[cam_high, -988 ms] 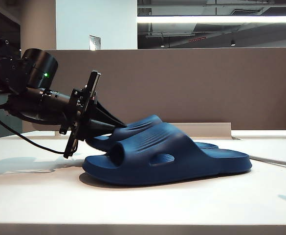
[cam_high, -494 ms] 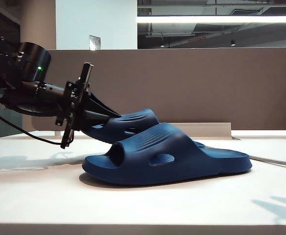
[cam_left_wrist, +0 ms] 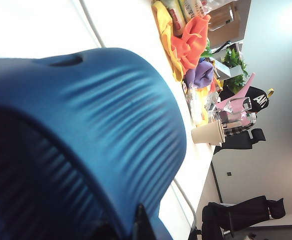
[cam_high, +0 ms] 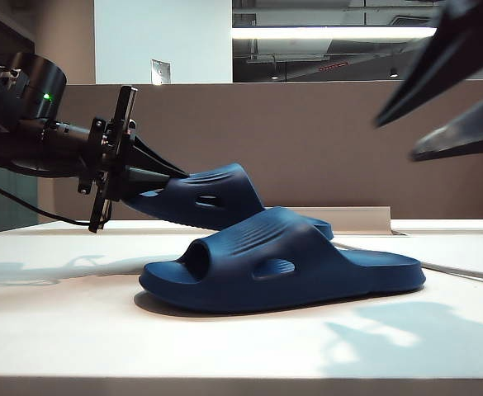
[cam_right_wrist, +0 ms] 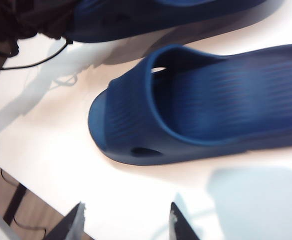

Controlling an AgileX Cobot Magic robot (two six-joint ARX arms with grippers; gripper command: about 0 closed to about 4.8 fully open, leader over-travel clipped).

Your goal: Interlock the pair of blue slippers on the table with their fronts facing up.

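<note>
Left gripper (cam_high: 154, 175) clamps ribbed foam slipper (cam_high: 204, 198); right gripper (cam_right_wrist: 126, 220) agape.

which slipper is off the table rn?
The far slipper, clamped at its toe end by the left end effector and held tilted in the air. The near slipper lies flat on the table; the right end effector is open above it.

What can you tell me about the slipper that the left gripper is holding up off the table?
The raised slipper is dark navy moulded foam with a wide ribbed strap, oval side holes and a thick sole. The left gripper is shut on its front end, holding it tilted in the air at the left, its heel end sloping down behind the other slipper, which lies flat on the white table. Whether the two slippers touch cannot be told.
</note>
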